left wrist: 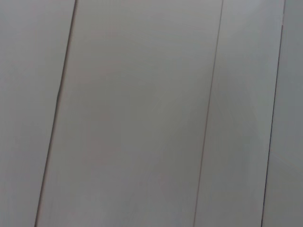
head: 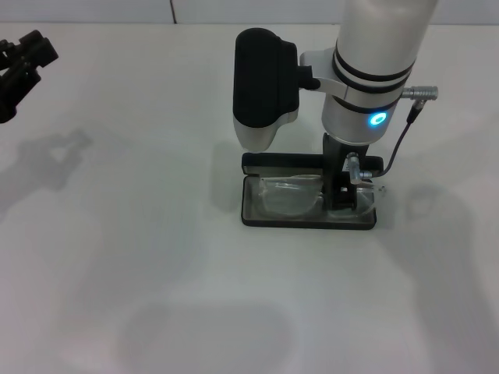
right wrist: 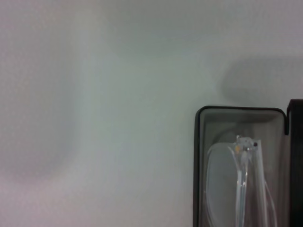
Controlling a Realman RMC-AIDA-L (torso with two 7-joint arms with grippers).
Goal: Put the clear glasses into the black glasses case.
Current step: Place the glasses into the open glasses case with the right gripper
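clear glasses (head: 292,193) inside open black glasses case (head: 308,222)

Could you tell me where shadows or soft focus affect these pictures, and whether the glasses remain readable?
Head view: soft arm shadows fall on the white table; the clear glasses show only as faint outlines inside the black glasses case, partly behind the right gripper. Right wrist view: soft overall, one glasses hinge distinct. Left wrist view: only featureless pale panels; the left gripper is parked far left.

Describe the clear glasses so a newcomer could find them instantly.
On the white table, look under the right arm at the open black glasses case. The clear glasses are inside its grey tray, held by the right hand. They are fully transparent, unlike the dark case around them.
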